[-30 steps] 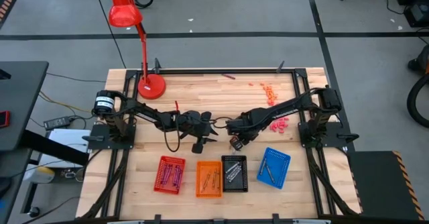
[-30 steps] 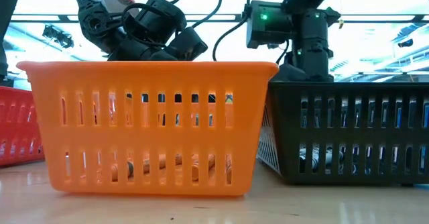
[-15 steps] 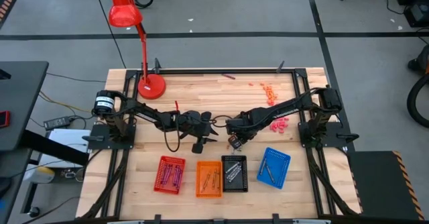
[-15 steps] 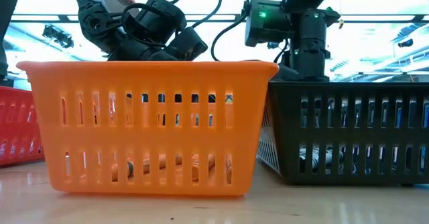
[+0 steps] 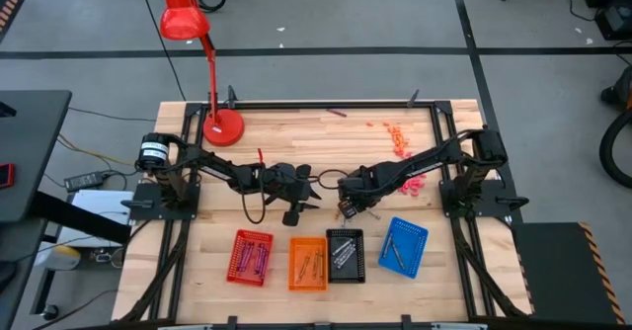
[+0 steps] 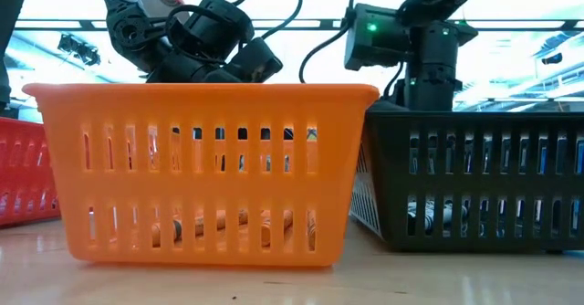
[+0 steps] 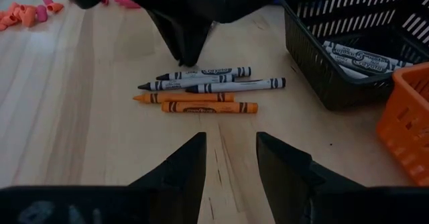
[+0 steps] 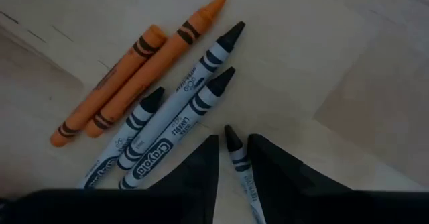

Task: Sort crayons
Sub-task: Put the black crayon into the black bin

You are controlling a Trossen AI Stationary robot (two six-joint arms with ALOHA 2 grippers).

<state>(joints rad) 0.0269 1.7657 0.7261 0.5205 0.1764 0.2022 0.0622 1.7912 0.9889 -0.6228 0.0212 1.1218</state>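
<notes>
Five loose crayons (image 7: 201, 93) lie bunched on the bare wood surface (image 7: 80, 117) just beside the black tray (image 7: 362, 56), two orange and three black-tipped. The right gripper (image 8: 231, 158) hangs over them clamped on another black crayon (image 8: 238, 163), its lower end hidden. The left gripper (image 7: 231, 158) sits nearby, fingers apart, holding nothing. More crayons rest in the orange tray (image 6: 205, 173), only half visible through the slots.

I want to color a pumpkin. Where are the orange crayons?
In the left wrist view, two orange crayons lie side by side on the table, beside three black crayons and near the black tray.
</notes>
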